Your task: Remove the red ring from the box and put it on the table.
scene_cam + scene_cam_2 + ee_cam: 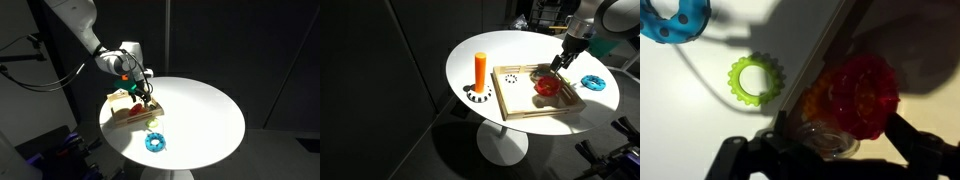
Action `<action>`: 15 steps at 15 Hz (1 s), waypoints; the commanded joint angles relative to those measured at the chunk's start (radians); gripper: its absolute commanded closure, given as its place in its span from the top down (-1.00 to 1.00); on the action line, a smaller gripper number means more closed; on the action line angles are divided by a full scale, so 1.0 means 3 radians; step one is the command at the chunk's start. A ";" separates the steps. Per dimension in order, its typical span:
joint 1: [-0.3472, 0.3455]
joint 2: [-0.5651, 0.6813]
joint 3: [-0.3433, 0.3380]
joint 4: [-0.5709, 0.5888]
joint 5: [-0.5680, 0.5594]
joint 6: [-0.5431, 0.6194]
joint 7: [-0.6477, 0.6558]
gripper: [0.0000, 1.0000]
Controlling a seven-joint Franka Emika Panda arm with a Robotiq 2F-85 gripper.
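Observation:
The red ring (547, 87) lies inside the tan wooden box (520, 108) on the round white table (500, 50). In the wrist view the red ring (858, 92) sits just inside the box's edge (826, 52), with an orange patch and a clear round piece beside it. My gripper (560, 63) hangs just above the ring, its dark fingers spread wide on either side (820, 137) and not closed on it. The gripper (141, 88) is also over the box (118, 103) in an exterior view, where the ring (137, 110) shows below it.
A blue toothed ring (592, 83) lies on the table beside the box, also in the wrist view (675, 20). A green toothed ring (755, 80) lies outside the box edge. An orange upright peg (480, 72) stands on a dotted base near the table's rim.

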 commanded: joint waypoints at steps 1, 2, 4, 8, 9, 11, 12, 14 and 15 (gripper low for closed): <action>0.0009 0.0152 0.0032 0.0151 0.0179 -0.0010 -0.0176 1.00; 0.0003 0.0180 0.0047 0.0170 0.0213 -0.0009 -0.0207 1.00; -0.0003 0.0231 0.0068 0.0208 0.0265 -0.0010 -0.0249 1.00; 0.0009 0.0321 0.0079 0.0281 0.0298 -0.0019 -0.0277 0.43; 0.0012 0.0336 0.0078 0.0300 0.0294 -0.0027 -0.0278 0.27; 0.0021 0.0354 0.0067 0.0340 0.0275 -0.0044 -0.0272 -0.07; 0.0025 0.0347 0.0064 0.0354 0.0269 -0.0054 -0.0268 -0.25; 0.0034 0.0316 0.0058 0.0378 0.0260 -0.0072 -0.0259 -0.56; 0.0038 0.0287 0.0060 0.0387 0.0258 -0.0076 -0.0260 -0.72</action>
